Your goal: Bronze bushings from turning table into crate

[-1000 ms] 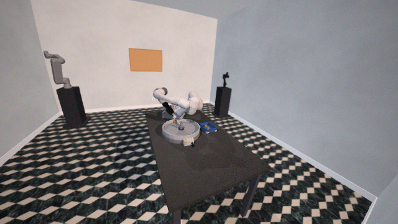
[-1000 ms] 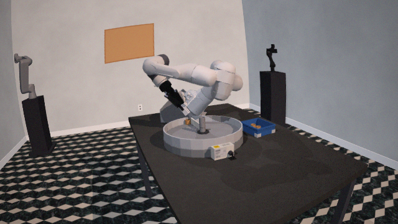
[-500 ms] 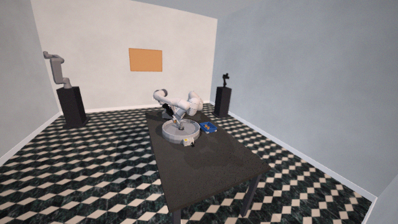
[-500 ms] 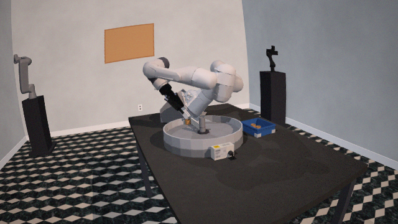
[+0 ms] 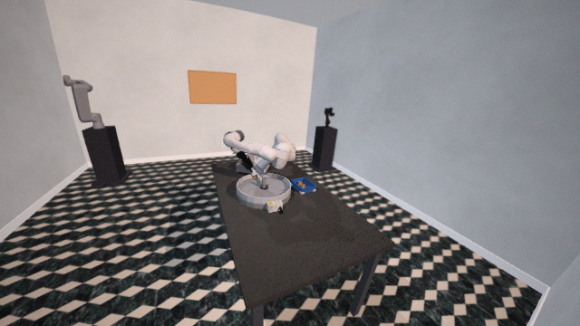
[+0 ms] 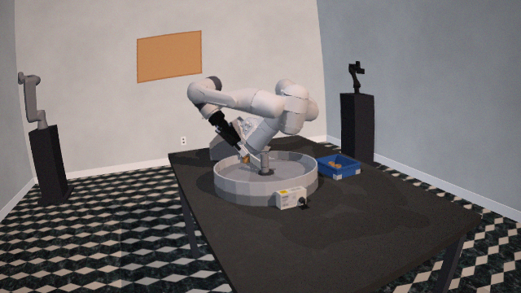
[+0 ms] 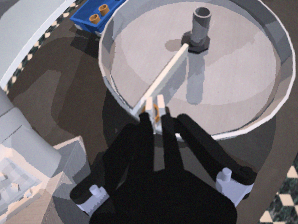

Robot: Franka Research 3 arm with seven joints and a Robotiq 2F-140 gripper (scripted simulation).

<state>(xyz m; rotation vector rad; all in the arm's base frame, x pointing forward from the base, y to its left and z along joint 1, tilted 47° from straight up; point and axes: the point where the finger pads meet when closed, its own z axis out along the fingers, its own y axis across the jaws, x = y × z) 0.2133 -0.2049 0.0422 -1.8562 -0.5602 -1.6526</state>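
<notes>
The turning table (image 5: 254, 195) (image 6: 244, 193) (image 7: 230, 100) is a round grey dish with a high rim and a central post. A bronze bushing (image 6: 246, 159) (image 7: 156, 113) is in it near the rim, by the pale bar. My gripper (image 6: 244, 154) (image 7: 156, 103) is nearly fully closed and empty, its fingertips just above this bushing and partly hiding it in the wrist view. The blue crate (image 5: 308, 189) (image 6: 345, 172) (image 7: 80, 20) stands beside the turning table and holds two bronze bushings (image 6: 334, 164) (image 7: 103, 8). I can make out no steel bushing.
The pale bar (image 7: 162, 77) runs from the central post (image 6: 264, 162) (image 7: 201, 25) to the rim, close beside my fingertips. My arm's base (image 6: 218, 150) stands behind the turning table. A small white box (image 5: 273, 207) (image 6: 291, 198) with a yellow label is at its front.
</notes>
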